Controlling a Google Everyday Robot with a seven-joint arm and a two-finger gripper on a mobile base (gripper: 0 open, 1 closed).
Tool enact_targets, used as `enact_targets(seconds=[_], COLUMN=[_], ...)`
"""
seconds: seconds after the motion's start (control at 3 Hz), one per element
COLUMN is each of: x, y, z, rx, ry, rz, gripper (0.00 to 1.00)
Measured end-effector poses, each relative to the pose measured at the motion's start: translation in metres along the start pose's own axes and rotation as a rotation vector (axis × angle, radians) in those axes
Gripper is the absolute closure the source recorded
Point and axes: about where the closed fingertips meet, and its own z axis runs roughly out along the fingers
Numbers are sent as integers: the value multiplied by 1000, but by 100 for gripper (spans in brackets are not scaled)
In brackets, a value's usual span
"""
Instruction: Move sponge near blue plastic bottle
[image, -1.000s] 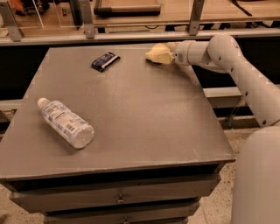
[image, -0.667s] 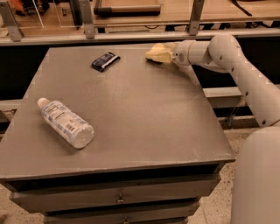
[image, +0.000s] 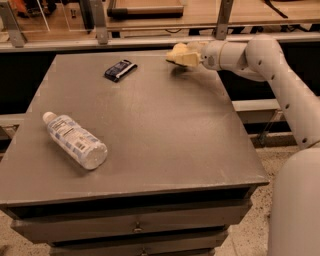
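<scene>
End effector (image: 187, 56): your cream two-finger end effector hangs just above the grey table (image: 165, 135) at 1 o'clock, clenched on the pale yellow foam sponge (image: 176, 51).
Bottle: the clear bluish plastic bottle (image: 75, 141) with a white cap lies on its side at 8 o'clock, well apart from the sponge.
Progress: pickup looks done; you have the carry and set-down left.
Count: one sponge, one bottle, one dark blue wrapper (image: 120, 70).
</scene>
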Motion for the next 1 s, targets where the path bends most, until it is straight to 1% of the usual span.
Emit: enact_targets(seconds=[0.33,0.67,1.0], x=[-23,-33,-33], y=[4,18,18], z=[-26,-61,-61], rx=[-7,-27,-28], ry=[-47,-46,-46], rz=[-69,-208,-208], gripper=[100,100,100])
